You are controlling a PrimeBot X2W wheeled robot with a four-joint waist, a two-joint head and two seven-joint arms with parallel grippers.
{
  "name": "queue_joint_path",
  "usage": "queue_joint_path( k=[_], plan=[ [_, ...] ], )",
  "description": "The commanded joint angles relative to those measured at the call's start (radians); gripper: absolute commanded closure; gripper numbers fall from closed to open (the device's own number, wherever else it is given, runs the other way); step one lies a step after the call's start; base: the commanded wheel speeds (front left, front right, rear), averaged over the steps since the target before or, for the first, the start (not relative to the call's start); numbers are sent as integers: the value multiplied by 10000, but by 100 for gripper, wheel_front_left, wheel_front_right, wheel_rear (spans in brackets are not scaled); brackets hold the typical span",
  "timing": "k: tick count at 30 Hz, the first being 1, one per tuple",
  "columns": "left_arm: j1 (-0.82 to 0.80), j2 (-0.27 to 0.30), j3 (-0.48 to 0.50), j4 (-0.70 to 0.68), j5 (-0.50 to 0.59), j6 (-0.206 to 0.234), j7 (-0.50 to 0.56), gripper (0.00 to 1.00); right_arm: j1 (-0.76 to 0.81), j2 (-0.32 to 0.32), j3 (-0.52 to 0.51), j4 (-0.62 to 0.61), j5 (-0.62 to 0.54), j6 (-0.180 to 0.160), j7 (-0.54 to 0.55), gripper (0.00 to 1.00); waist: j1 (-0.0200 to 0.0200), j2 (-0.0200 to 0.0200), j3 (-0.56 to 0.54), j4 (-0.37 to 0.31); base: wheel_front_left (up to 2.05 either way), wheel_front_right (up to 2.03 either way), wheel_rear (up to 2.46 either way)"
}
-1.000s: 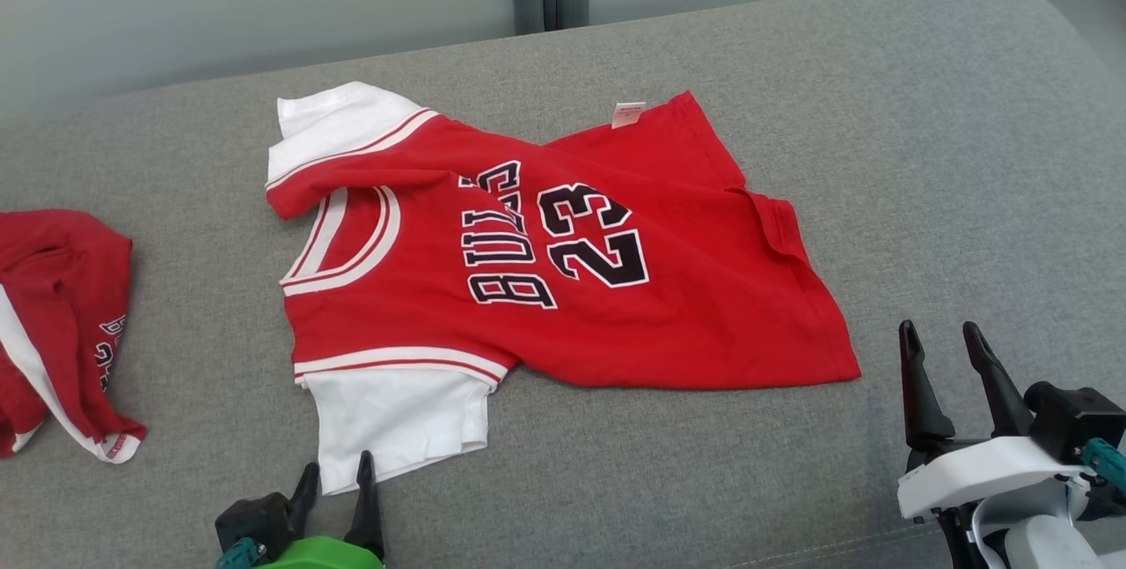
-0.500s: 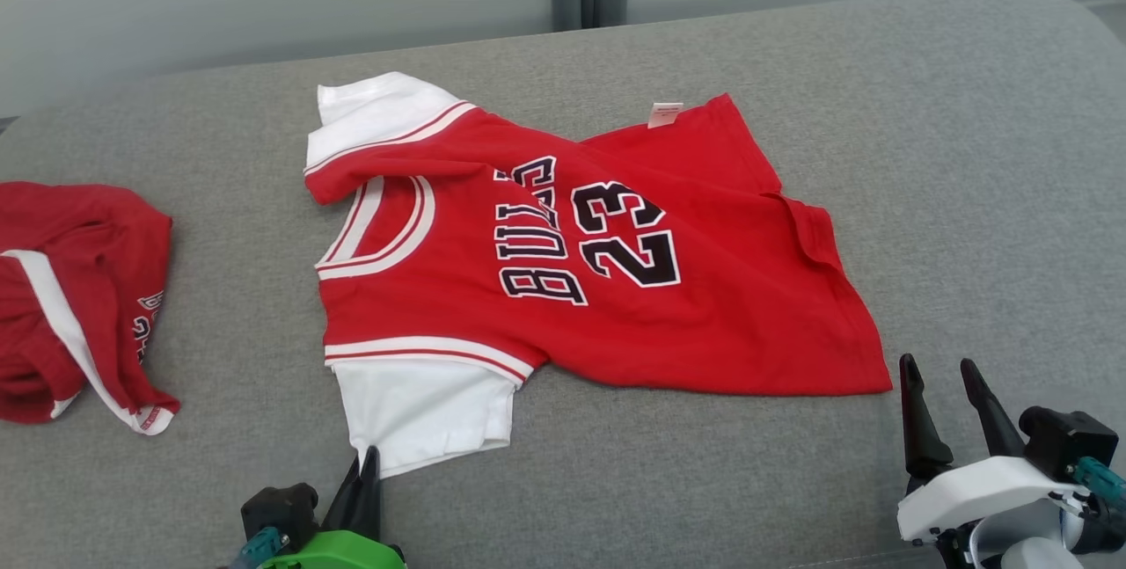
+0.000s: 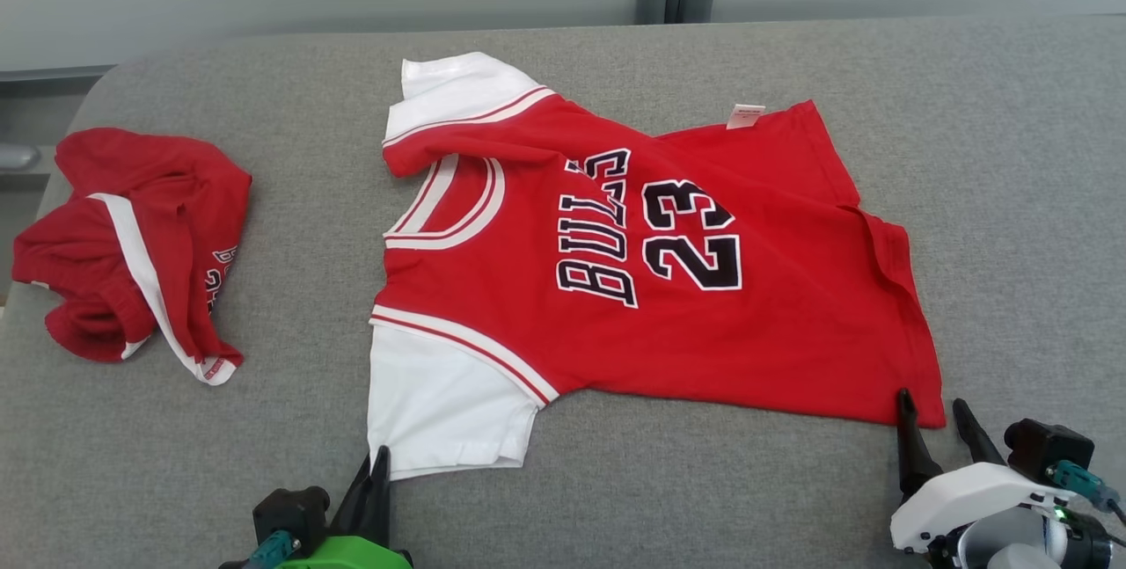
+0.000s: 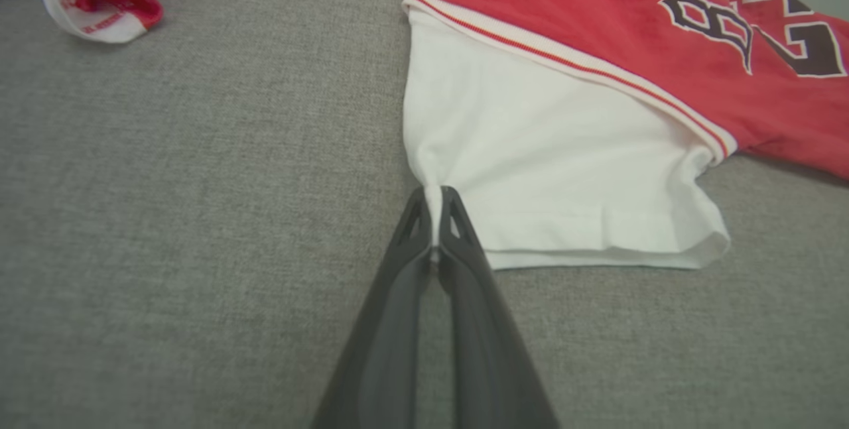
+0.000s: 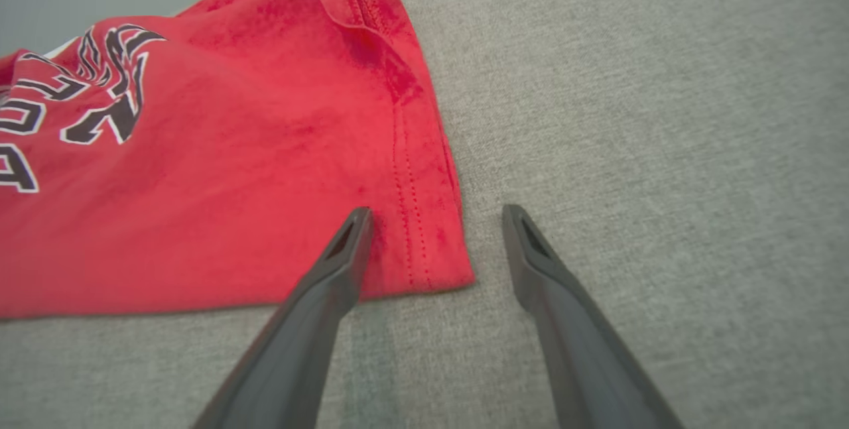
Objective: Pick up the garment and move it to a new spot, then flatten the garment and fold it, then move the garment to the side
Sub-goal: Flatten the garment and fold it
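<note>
Near edge: left pincer (image 4: 434,207) clamped on garment (image 3: 704,323) at white sleeve (image 4: 544,170) corner; right pincer (image 3: 930,399) apart, straddling the right hem corner.

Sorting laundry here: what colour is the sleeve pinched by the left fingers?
White; the sleeve shows best in the left wrist view.

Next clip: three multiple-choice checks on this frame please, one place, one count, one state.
1. Where does the left gripper grip the garment? A collar B white sleeve corner C tag
2. How many red garments lie on the grey surface? A one B two C three
3. The right gripper is: A open B shut on the collar C shut on the tag
Key: 1 B, it is shut on that corner; 2 B, the garment plus a crumpled red garment; 3 A, jaws apart about the hem corner.
</note>
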Motion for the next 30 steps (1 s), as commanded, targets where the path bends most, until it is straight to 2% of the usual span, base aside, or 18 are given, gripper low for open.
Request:
queue_joint_path(
  k=[1, 4, 5, 6, 7, 8, 11, 14, 20, 25, 30],
  plan=[
    [53, 46, -5, -29, -16, -37, 14, 100, -183, -26, 11, 206, -35, -3, -32, 0, 0, 0, 75, 72, 0, 0, 0],
    [13, 46, -85, -65, -6, -35, 14, 100, -291, -13, 73, 862, -133, -3, -4, 0, 0, 0, 124, 121, 0, 0, 0],
    [-17, 46, -104, -78, -5, -32, 14, 100, -312, 4, 118, 1086, -120, -3, 7, 11, 0, 0, 140, 137, 0, 0, 0],
    [-47, 46, -118, -92, -9, -27, 14, 100, -320, 16, 170, 1303, -91, -3, 45, 40, 0, 0, 157, 149, 0, 0, 0],
    [-75, 46, -127, -117, -14, -24, 14, 100, -346, 12, 242, 1500, -45, -3, 64, 61, 0, 0, 168, 160, 0, 0, 0],
    [-95, 46, -136, -139, -5, -20, 14, 100, -352, 34, 350, 1718, 30, -3, 71, 100, 0, 0, 170, 169, 0, 0, 0],
    [-138, 45, -123, -213, 41, 13, 14, 100, -414, 34, 678, 2041, 340, -2, 104, 100, 0, 0, 159, 157, 0, 0, 0],
    [-120, 46, -21, -306, 28, 84, 14, 100, -393, -108, 859, 1827, 625, -6, 94, 100, 0, 0, 66, 118, 0, 0, 0],
    [61, 46, 176, -585, 126, 103, 12, 100, -203, -299, 752, 549, 900, -5, -13, 100, 0, 0, -388, 28, 0, 0, 0],
    [27, 46, 470, -1402, 207, 90, 11, 100, -108, -237, 501, -1018, 1024, -5, -20, 100, 0, 0, -1089, -22, 0, 0, 0],
    [-817, 159, 871, -2321, 823, -102, 11, 100, -1033, -533, 991, -2267, 929, -5, -20, 100, 0, 0, -1541, -87, 0, 0, 0]
  ],
)
